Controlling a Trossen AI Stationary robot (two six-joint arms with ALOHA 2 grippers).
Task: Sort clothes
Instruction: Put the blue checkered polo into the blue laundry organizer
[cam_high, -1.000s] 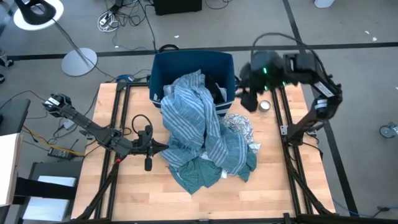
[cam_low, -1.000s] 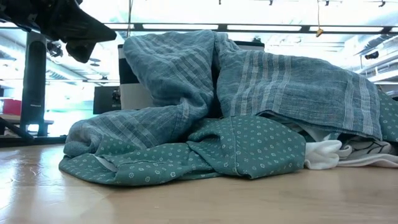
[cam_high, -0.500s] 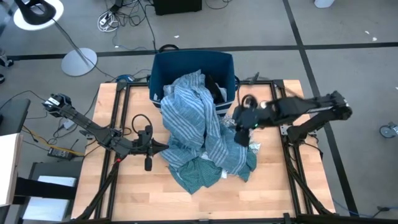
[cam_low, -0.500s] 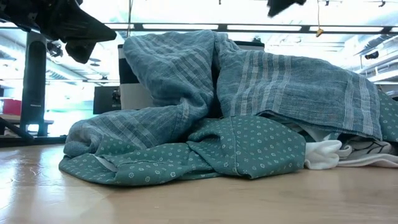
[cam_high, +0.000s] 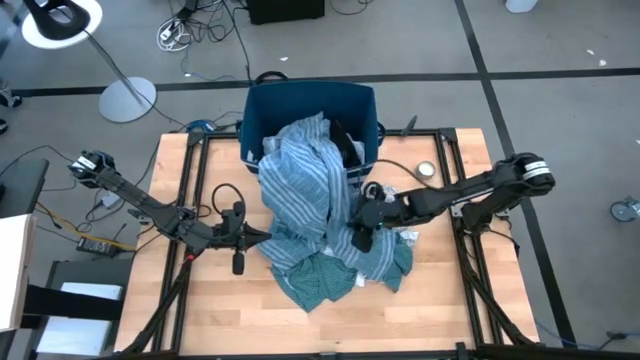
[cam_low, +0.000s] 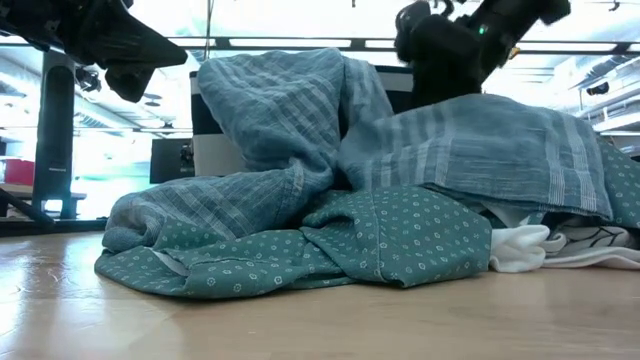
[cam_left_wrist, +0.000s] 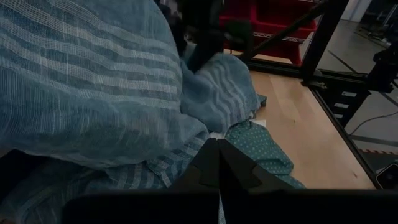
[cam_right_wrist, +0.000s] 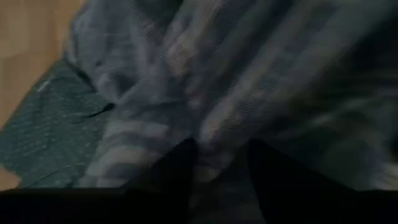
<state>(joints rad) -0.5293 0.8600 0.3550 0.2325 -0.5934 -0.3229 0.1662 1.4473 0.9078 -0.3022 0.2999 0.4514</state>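
Now your right gripper (cam_high: 362, 222) presses into the striped cloth (cam_high: 305, 190) mid-bench, fingers apart, seemingly to pinch a fold; left gripper (cam_high: 238, 262) waits closed.

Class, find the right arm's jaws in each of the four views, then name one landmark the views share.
High view: right gripper at picture centre, over the clothes.
Low view: upper right, above the pile.
Left wrist view: top centre, dark against the cloth.
Right wrist view: its own fingers at the bottom edge, jaws apart.
Shared landmark: striped blue cloth.
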